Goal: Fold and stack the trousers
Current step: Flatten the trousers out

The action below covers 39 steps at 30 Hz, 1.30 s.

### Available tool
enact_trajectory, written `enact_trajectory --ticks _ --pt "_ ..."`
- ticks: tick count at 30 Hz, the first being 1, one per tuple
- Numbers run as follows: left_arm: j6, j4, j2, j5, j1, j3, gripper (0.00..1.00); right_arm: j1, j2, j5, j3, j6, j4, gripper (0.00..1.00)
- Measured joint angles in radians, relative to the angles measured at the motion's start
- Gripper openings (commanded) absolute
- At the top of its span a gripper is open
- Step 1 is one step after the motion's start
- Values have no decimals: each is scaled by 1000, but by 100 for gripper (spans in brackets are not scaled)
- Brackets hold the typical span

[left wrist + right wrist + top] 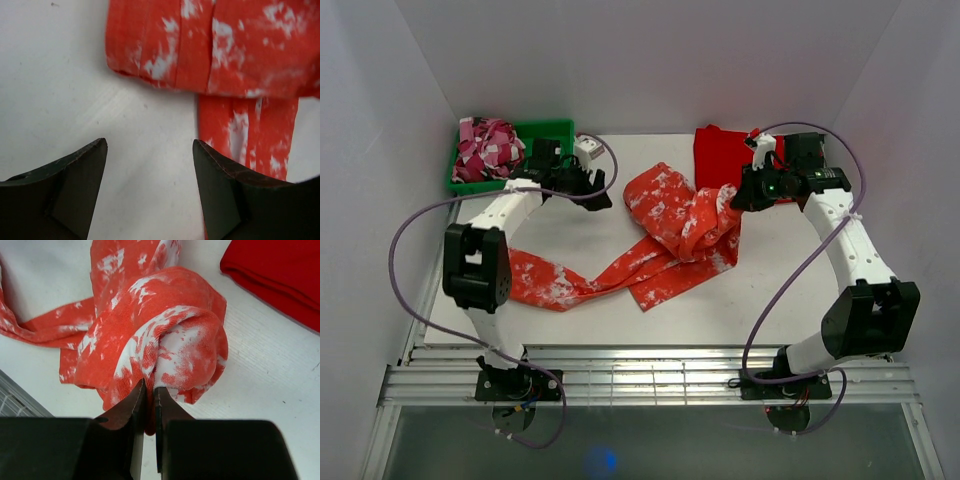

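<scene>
On the white worktop [800, 290] the trousers [670, 230] sprawl with their long axis running from near-left to far-right, bunched at the far-right end. The right tool [149, 387] is pressed together there, pinching a gathered fold, possibly the waistband. The left tool [150, 145] is spread over bare worktop, with the cloth's edge just to its right. The leg ends lie near-left, closest to the left arm.

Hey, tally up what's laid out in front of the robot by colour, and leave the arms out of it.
orange-red speckled trousers: 1
plain red folded cloth: 1
pink and white cloth heap: 1
green bin: 1
Total: 4
</scene>
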Motion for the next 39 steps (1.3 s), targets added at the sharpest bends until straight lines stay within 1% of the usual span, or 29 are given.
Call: enact_trajectory --ticks 2,4,6,7,9,10,11,12,14,16,18,19,20,22,23,25,28,31,34,39 --pt "-81 64 122 32 -1 87 79 0 -3 1 -21 -49 -31 8" --pt "-150 91 209 68 -1 148 78 6 -5 -3 -42 -116 -93 8" --pt "-201 101 258 92 -1 175 77 24 -5 -9 -62 -195 -162 8" --pt "-218 105 271 98 -1 180 77 47 -13 -13 -89 -238 -190 10" --pt "-250 106 278 109 -1 180 77 120 -41 -10 -158 -299 -231 36" --pt "-258 107 278 113 -1 180 77 157 -56 -6 -190 -319 -253 51" --pt "-264 110 275 117 0 180 77 206 -74 -5 -222 -343 -303 85" --pt "-269 111 270 119 2 179 77 237 -84 0 -233 -358 -340 91" --pt "-272 112 249 124 5 154 77 249 -90 18 -229 -402 -394 90" --pt "-271 113 220 126 10 116 78 220 -88 44 -194 -440 -444 90" --pt "-269 103 180 128 21 66 78 164 -63 53 -108 -464 -492 90" --pt "-269 98 164 129 28 51 78 131 -47 53 -59 -465 -496 90" --pt "-268 97 143 128 36 32 78 83 -11 43 24 -460 -505 90" --pt "-264 89 103 129 47 4 78 26 71 14 166 -430 -505 90" --pt "-260 82 82 127 52 -7 78 2 126 -3 248 -400 -504 90" --pt "-251 67 44 124 62 -19 78 -27 243 -37 389 -326 -447 90" --pt "-237 56 2 116 64 -19 78 -26 394 -72 511 -217 -363 91" --pt "-230 39 -15 102 67 -19 78 2 522 -79 586 -141 -304 91" --pt "-230 13 -18 87 71 -19 78 49 617 -77 604 -96 -269 90" --pt "-245 -25 -55 64 85 -40 78 101 716 -77 604 -48 -247 91"
